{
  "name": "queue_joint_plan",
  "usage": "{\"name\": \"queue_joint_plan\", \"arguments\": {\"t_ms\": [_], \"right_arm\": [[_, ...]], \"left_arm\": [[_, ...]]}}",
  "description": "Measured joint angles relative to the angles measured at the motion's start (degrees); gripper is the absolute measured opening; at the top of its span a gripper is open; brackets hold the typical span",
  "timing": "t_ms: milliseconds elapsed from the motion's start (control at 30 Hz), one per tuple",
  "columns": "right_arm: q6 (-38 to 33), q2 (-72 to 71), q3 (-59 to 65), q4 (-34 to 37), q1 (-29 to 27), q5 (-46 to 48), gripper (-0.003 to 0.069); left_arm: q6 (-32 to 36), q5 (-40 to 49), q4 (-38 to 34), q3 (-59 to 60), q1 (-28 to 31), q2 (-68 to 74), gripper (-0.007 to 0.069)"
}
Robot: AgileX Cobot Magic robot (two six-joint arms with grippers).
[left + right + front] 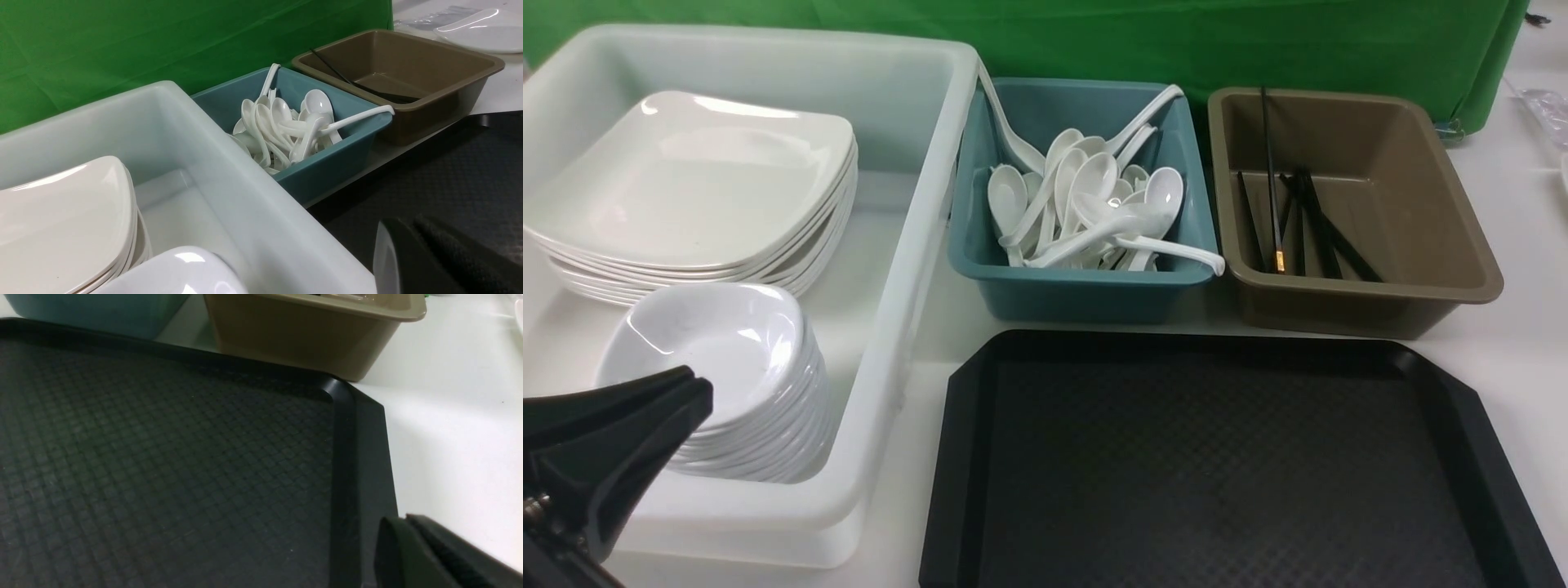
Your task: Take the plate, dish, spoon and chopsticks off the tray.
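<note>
The black tray [1217,457] lies at the front with nothing on it; it also shows in the left wrist view [449,171] and the right wrist view [163,457]. A stack of large plates [694,180] and a stack of small dishes [719,351] sit in the white tub. Several spoons [1086,204] fill the teal bin. Black chopsticks [1298,220] lie in the brown tub. My left gripper [698,388] is shut and empty, in front of the dish stack; it also shows in its wrist view [402,226]. My right gripper [398,522] is shut and empty over the tray's right rim.
The white tub [907,269] stands left of the tray. The teal bin [1086,290] and brown tub [1364,302] stand behind it. Another white plate [482,30] lies on the table beyond the brown tub. A green cloth hangs at the back.
</note>
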Motion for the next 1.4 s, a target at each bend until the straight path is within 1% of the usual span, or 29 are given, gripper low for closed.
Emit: {"name": "queue_joint_plan", "arguments": {"t_ms": [367, 467, 500, 567, 600, 633, 700, 833, 867, 900, 967, 1067, 1400], "right_arm": [[0.06, 0.0, 0.0, 0.02, -0.05, -0.06, 0.0057], [0.12, 0.0, 0.0, 0.02, -0.05, -0.06, 0.0064], [0.12, 0.0, 0.0, 0.02, -0.05, -0.06, 0.0066], [0.12, 0.0, 0.0, 0.02, -0.05, -0.06, 0.0067], [0.12, 0.0, 0.0, 0.02, -0.05, -0.06, 0.0069], [0.12, 0.0, 0.0, 0.02, -0.05, -0.06, 0.007], [0.12, 0.0, 0.0, 0.02, -0.05, -0.06, 0.0075], [0.12, 0.0, 0.0, 0.02, -0.05, -0.06, 0.0087], [0.12, 0.0, 0.0, 0.02, -0.05, -0.06, 0.0087], [0.12, 0.0, 0.0, 0.02, -0.05, -0.06, 0.0089], [0.12, -0.04, 0.0, 0.02, -0.05, -0.06, 0.0092], [0.12, -0.1, 0.0, 0.02, -0.05, -0.06, 0.0097], [0.12, -0.1, 0.0, 0.02, -0.05, -0.06, 0.012]], "left_arm": [[0.06, 0.0, 0.0, 0.05, 0.0, 0.0, 0.0018], [-0.16, -2.22, 1.75, 1.28, 0.06, -0.13, 0.0018], [-0.86, -4.2, 2.87, 2.31, 0.49, -0.35, 0.0018], [-3.84, -8.93, 4.28, 4.9, 2.81, -1.47, 0.0018], [-7.55, -12.77, 4.71, 7.46, 5.94, -3.1, 0.0018], [-8.09, -13.2, 4.7, 7.82, 6.44, -3.11, 0.0018], [-13.75, -15.76, 4.93, 12.21, 12.39, -7.38, 0.0018], [-19.13, -13.2, 5.12, 21.47, 22.7, -15.55, 0.0018], [-19.29, -12.26, 5.12, 21.82, 23.05, -16.31, 0.0018], [-20.77, -9.63, 5.12, 23.27, 25.01, -18.43, 0.0018], [-22.89, -3.0, 5.18, 23.89, 26.69, -22.13, 0.0018], [-23.79, -0.7, 5.13, 24.07, 26.95, -22.95, 0.0018], [-24.04, -0.45, 5.11, 24.07, 27.0, -23.18, 0.0018]]}}
